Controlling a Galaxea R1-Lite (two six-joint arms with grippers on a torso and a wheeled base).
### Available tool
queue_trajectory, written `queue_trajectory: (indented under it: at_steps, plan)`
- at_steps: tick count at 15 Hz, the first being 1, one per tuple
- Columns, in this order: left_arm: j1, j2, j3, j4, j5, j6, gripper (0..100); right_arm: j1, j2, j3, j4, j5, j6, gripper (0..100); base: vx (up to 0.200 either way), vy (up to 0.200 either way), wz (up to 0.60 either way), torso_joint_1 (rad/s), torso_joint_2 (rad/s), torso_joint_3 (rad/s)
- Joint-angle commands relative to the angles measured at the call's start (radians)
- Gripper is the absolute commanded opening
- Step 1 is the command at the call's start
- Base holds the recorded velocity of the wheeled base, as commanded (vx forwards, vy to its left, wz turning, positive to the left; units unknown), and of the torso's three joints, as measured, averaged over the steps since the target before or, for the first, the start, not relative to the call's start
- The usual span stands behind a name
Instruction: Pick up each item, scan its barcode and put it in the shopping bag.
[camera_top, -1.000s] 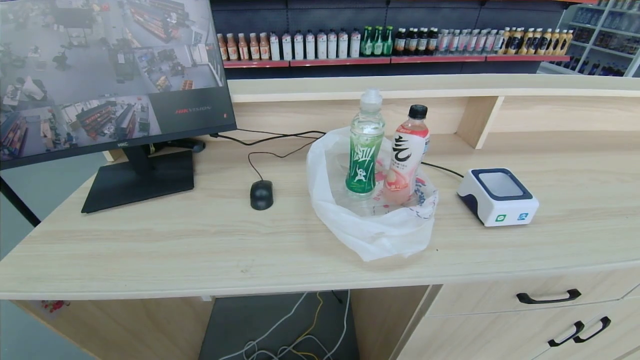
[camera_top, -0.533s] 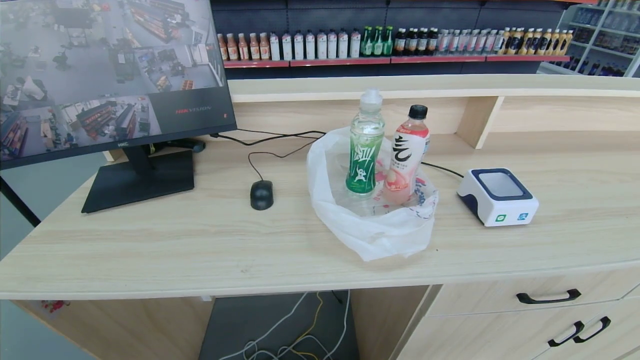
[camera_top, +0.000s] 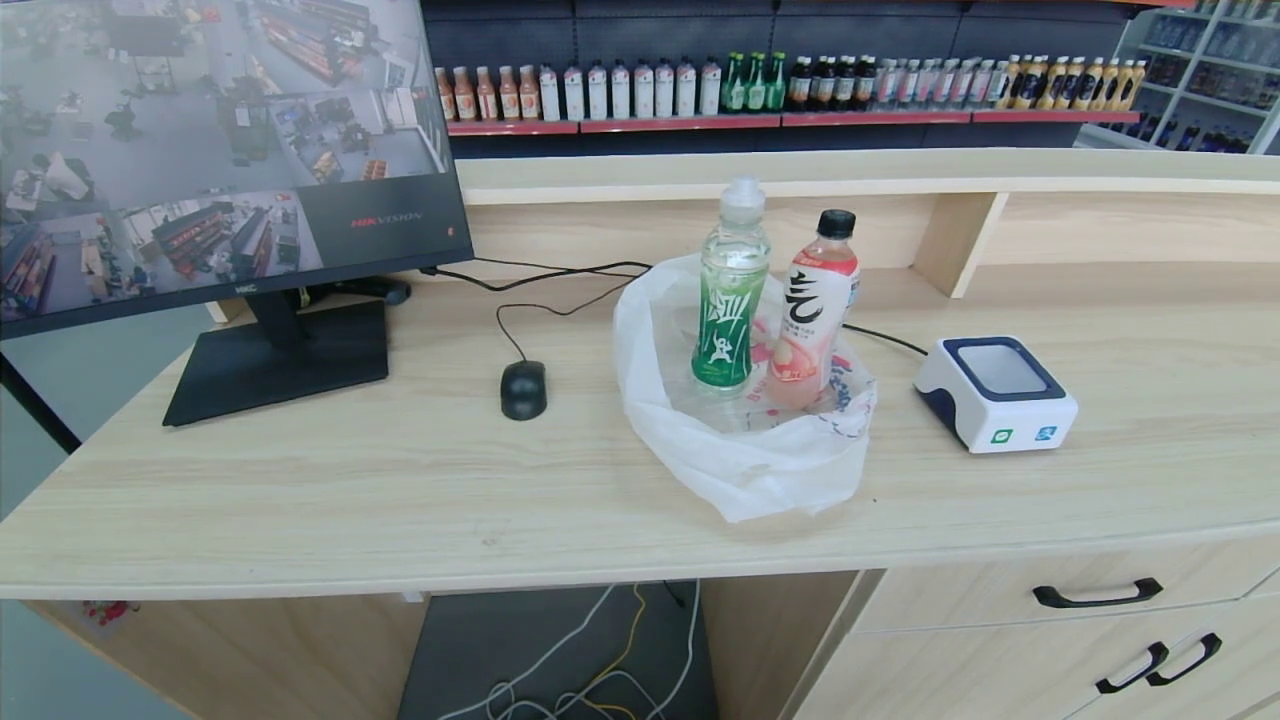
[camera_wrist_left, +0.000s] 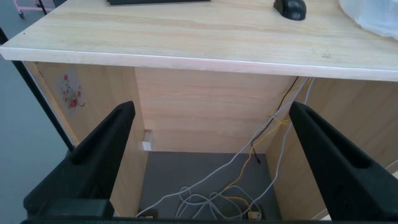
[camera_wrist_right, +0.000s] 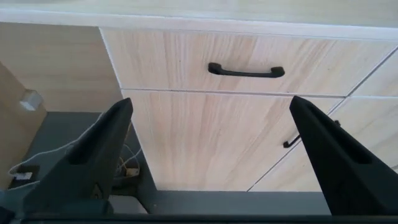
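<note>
**Counter** (camera_top: 400, 480) — long, pale wood; carries every item below.

**Monitor** (camera_top: 200, 150) — black, on a flat stand at the counter's left end.

**Shopping bag** (camera_top: 740, 460) — thin white plastic, mouth rolled open. It sits mid-counter between the mouse and the scanner. Both bottles stand inside it, side by side.

**Green bottle** (camera_top: 729, 300) — clear body, green label, pale cap; the left of the pair.

**Pink bottle** (camera_top: 810, 310) — pink-and-white label, black cap; close on the green bottle's right.

**Scanner** (camera_top: 995, 395) — white box with a dark-framed window on top. It is near the bag's right side, not touching it.

**Mouse** (camera_top: 523, 389) — black, corded, left of the bag.

**Left gripper** (camera_wrist_left: 211, 107) — fingers spread wide, empty. It is low before the counter's front edge, facing the cabled recess underneath. The bag is up on the counter to its right, well apart.

**Right gripper** (camera_wrist_right: 211, 102) — fingers spread wide, empty. It faces a drawer front with a black handle (camera_wrist_right: 245, 71), below the counter top and well apart from the bag and bottles.
</note>
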Motion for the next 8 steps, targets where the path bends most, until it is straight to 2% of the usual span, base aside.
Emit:
queue_trajectory:
  at_steps: [1, 7, 8]
  plan:
    - [0.000, 0.000, 0.000, 0.000, 0.001, 0.000, 100, -0.060, -0.113, 0.011, -0.029, 0.002, 0.013, 100, 0.000, 0.000, 0.00, 0.000, 0.00, 0.000]
    - [0.000, 0.000, 0.000, 0.000, 0.001, -0.002, 100, -0.060, -0.113, 0.012, -0.032, 0.011, 0.028, 100, 0.000, 0.000, 0.00, 0.000, 0.00, 0.000]
    - [0.000, 0.000, 0.000, 0.000, 0.001, -0.002, 100, -0.060, -0.113, 0.012, -0.032, 0.008, 0.031, 100, -0.200, 0.000, 0.00, -0.002, 0.00, 0.002]
